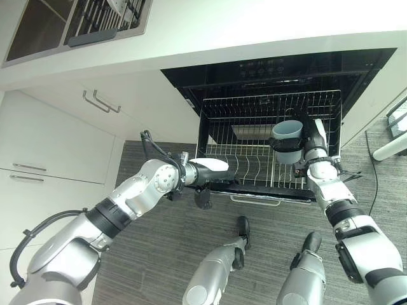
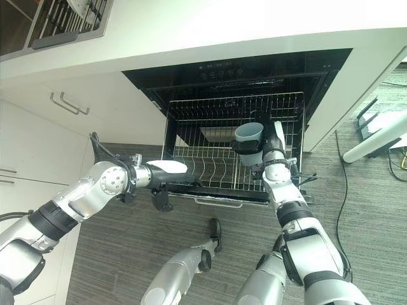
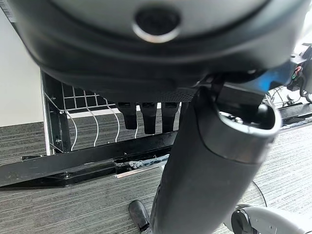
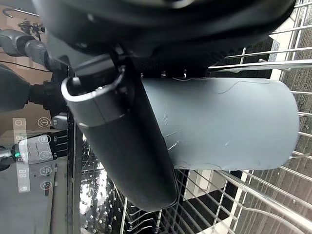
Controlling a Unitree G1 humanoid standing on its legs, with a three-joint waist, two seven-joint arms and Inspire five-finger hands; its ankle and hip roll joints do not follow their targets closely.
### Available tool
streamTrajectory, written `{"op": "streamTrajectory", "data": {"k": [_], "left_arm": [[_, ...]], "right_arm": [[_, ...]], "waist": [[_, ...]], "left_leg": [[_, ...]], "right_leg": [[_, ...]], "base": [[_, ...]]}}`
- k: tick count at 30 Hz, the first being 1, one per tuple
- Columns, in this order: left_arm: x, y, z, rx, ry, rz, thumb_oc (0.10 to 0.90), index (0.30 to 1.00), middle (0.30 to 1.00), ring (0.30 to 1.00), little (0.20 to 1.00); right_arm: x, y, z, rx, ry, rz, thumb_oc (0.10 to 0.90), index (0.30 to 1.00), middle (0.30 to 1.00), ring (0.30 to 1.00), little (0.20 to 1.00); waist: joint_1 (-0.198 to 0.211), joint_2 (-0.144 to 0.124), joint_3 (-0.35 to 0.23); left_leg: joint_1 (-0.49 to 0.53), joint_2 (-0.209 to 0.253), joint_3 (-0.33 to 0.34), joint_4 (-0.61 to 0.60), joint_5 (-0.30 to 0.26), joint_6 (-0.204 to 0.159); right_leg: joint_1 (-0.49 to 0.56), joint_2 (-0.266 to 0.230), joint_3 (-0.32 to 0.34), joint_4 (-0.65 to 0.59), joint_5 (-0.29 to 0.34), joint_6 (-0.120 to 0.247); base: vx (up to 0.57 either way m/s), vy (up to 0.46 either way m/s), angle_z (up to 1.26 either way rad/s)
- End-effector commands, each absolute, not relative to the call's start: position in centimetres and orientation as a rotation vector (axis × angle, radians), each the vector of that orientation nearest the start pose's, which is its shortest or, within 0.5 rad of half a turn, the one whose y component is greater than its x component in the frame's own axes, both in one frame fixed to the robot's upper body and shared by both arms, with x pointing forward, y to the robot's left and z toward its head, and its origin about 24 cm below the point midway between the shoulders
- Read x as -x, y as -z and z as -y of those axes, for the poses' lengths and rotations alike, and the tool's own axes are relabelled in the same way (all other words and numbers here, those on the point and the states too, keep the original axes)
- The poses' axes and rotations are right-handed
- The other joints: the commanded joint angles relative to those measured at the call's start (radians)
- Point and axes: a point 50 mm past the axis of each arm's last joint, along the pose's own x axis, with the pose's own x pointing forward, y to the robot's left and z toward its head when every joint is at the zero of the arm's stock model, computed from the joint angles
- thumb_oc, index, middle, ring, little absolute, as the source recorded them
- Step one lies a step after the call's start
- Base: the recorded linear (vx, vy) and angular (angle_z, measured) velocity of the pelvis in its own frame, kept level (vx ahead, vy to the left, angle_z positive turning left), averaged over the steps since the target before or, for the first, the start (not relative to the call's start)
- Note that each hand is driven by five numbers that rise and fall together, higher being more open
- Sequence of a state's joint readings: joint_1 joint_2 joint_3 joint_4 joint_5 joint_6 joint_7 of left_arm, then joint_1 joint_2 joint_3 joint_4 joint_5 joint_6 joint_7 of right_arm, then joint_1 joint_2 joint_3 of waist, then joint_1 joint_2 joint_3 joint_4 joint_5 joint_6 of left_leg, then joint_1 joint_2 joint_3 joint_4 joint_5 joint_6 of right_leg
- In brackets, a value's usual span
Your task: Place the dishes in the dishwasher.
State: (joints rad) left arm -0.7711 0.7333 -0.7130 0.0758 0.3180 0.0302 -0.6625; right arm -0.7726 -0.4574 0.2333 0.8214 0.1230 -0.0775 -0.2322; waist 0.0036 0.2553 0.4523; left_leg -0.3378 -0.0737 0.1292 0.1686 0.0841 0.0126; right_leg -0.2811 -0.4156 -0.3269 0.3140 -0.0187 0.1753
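The right hand (image 1: 304, 150) grips a grey cup (image 1: 287, 136), fingers curled round it, holding it upright over the pulled-out dishwasher rack (image 1: 254, 155). The left hand (image 1: 210, 173) rests at the rack's front edge with fingers straight.

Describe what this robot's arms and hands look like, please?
Both arms are silver-grey rounded shells with black bands at the joints. Each ends in a dark hand: the left hand and the right hand have black fingers and a black thumb, with a white cover on the back of the hand. Black cables loop beside the left arm's joints.
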Motion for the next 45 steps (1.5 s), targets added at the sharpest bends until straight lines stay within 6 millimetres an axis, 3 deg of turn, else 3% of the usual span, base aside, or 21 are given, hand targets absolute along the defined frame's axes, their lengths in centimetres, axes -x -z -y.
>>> {"op": "streamTrajectory", "data": {"k": [1, 4, 7, 11, 15, 16, 20, 27, 31, 32, 35, 37, 42, 45], "left_arm": [[-32.3, -18.8, -11.0, -1.405, 0.91, 0.235, 0.8, 0.9, 0.9, 0.9, 0.9], [-32.2, -18.7, -11.0, -1.402, 0.913, 0.229, 0.8, 0.9, 0.9, 0.9, 0.9], [-32.1, -18.5, -11.1, -1.4, 0.91, 0.222, 0.8, 0.9, 0.9, 0.9, 0.9], [-32.2, -18.2, -11.1, -1.386, 0.903, 0.214, 0.8, 0.9, 0.9, 0.9, 0.9], [-32.2, -18.4, -10.9, -1.37, 0.896, 0.209, 0.8, 0.9, 0.9, 0.9, 0.9], [-32.2, -18.6, -10.9, -1.367, 0.894, 0.21, 0.8, 0.9, 0.9, 0.9, 0.9], [-32.4, -19.2, -10.7, -1.375, 0.909, 0.213, 0.8, 0.9, 0.9, 0.9, 0.9], [-32.4, -19.8, -10.4, -1.39, 0.917, 0.221, 0.8, 0.9, 0.9, 0.9, 0.9], [-32.3, -20.3, -10.0, -1.397, 0.918, 0.235, 0.8, 0.9, 0.9, 0.9, 0.9], [-32.3, -20.5, -10.0, -1.4, 0.918, 0.234, 0.8, 0.9, 0.9, 0.9, 0.9], [-32.1, -20.5, -10.1, -1.413, 0.916, 0.232, 0.8, 0.9, 0.9, 0.9, 0.9], [-31.9, -19.8, -10.9, -1.43, 0.896, 0.229, 0.8, 0.9, 0.9, 0.9, 0.9], [-31.6, -18.3, -11.6, -1.444, 0.898, 0.226, 0.8, 0.9, 0.9, 0.9, 0.9], [-31.6, -17.8, -11.8, -1.45, 0.894, 0.22, 0.8, 0.9, 0.9, 0.9, 0.9]], "right_arm": [[-37.9, -17.0, 27.2, 0.634, 0.407, 0.15, 0.8, 0.9, 0.9, 0.9, 0.9], [-37.7, -16.6, 27.4, 0.681, 0.418, 0.141, 0.8, 0.9, 0.9, 0.9, 0.9], [-37.4, -15.8, 27.7, 0.619, 0.449, 0.107, 0.8, 0.9, 0.9, 0.9, 0.9], [-37.1, -13.8, 27.7, 0.266, 0.481, 0.026, 0.8, 0.9, 0.9, 0.9, 0.9], [-36.5, -10.8, 27.4, -0.111, 0.489, -0.089, 0.8, 0.9, 0.9, 0.9, 0.9], [-36.2, -9.3, 27.0, -0.243, 0.475, -0.147, 0.8, 0.9, 0.9, 0.9, 0.9], [-36.2, -8.5, 26.9, -0.321, 0.506, -0.173, 0.8, 0.9, 0.9, 0.9, 0.9], [-36.5, -8.8, 26.6, -0.305, 0.509, -0.19, 0.8, 0.9, 0.9, 0.9, 0.9], [-36.7, -9.0, 26.7, -0.212, 0.519, -0.202, 0.8, 0.9, 0.9, 0.9, 0.9], [-36.7, -9.2, 26.8, -0.113, 0.533, -0.202, 0.8, 0.9, 0.9, 0.9, 0.9], [-36.9, -12.4, 28.0, 0.537, 0.594, -0.093, 0.8, 0.9, 0.9, 0.9, 0.9], [-36.7, -15.2, 29.0, 0.955, 0.603, -0.113, 0.8, 0.9, 0.9, 0.9, 0.9], [-36.3, -16.2, 30.1, 1.069, 0.599, -0.078, 0.8, 0.9, 0.9, 0.9, 0.9], [-36.4, -16.9, 29.7, 1.019, 0.591, -0.007, 0.8, 0.9, 0.9, 0.9, 0.9]], "waist": [[-0.027, 0.132, 0.053], [-0.03, 0.128, 0.051], [-0.033, 0.128, 0.052], [-0.045, 0.128, 0.053], [-0.058, 0.128, 0.054], [-0.06, 0.129, 0.053], [-0.052, 0.132, 0.05], [-0.043, 0.127, 0.047], [-0.034, 0.123, 0.045], [-0.033, 0.122, 0.046], [-0.031, 0.114, 0.052], [-0.031, 0.1, 0.059], [-0.027, 0.088, 0.059], [-0.027, 0.083, 0.06]], "left_leg": [[-0.041, 0.088, -0.012, 0.131, -0.208, -0.081], [-0.04, 0.09, -0.008, 0.131, -0.208, -0.08], [-0.04, 0.091, -0.006, 0.131, -0.209, -0.079], [-0.037, 0.093, 0.0, 0.131, -0.211, -0.08], [-0.031, 0.096, 0.007, 0.131, -0.216, -0.081], [-0.029, 0.096, 0.01, 0.131, -0.219, -0.08], [-0.031, 0.092, 0.005, 0.131, -0.22, -0.078], [-0.038, 0.088, -0.003, 0.131, -0.218, -0.077], [-0.043, 0.087, -0.004, 0.131, -0.215, -0.076], [-0.044, 0.088, -0.004, 0.131, -0.214, -0.076], [-0.05, 0.089, -0.007, 0.131, -0.21, -0.077], [-0.057, 0.092, -0.005, 0.131, -0.205, -0.079], [-0.056, 0.096, -0.002, 0.131, -0.206, -0.077], [-0.055, 0.097, -0.001, 0.131, -0.206, -0.077]], "right_leg": [[-0.007, 0.0, 0.115, 0.016, -0.065, 0.007], [-0.017, -0.003, 0.12, 0.026, -0.063, 0.008], [-0.023, -0.003, 0.125, 0.031, -0.062, 0.008], [-0.027, -0.002, 0.133, 0.03, -0.061, 0.008], [-0.025, -0.003, 0.139, 0.025, -0.061, 0.01], [-0.021, -0.004, 0.14, 0.02, -0.059, 0.012], [-0.02, -0.009, 0.136, 0.019, -0.054, 0.013], [-0.017, -0.005, 0.128, 0.008, -0.047, 0.01], [-0.015, -0.004, 0.12, 0.003, -0.041, 0.008], [-0.016, -0.003, 0.119, 0.004, -0.04, 0.006], [-0.021, 0.002, 0.118, 0.007, -0.036, 0.006], [-0.037, 0.007, 0.119, 0.019, -0.036, 0.006], [-0.042, 0.006, 0.114, 0.026, -0.036, 0.008], [-0.044, 0.005, 0.113, 0.03, -0.037, 0.01]], "base": [[0.02, 0.059, -0.07], [0.0, 0.009, 0.0], [0.0, 0.0, 0.0], [0.0, 0.0, 0.0], [0.01, 0.006, -0.01], [0.02, 0.01, -0.07], [-0.01, -0.018, -0.04], [-0.01, -0.016, 0.0], [-0.04, -0.036, 0.01], [-0.04, -0.028, 0.04], [-0.05, -0.033, 0.08], [-0.08, -0.043, 0.11], [-0.03, -0.023, 0.03], [0.0, -0.006, 0.01]]}}
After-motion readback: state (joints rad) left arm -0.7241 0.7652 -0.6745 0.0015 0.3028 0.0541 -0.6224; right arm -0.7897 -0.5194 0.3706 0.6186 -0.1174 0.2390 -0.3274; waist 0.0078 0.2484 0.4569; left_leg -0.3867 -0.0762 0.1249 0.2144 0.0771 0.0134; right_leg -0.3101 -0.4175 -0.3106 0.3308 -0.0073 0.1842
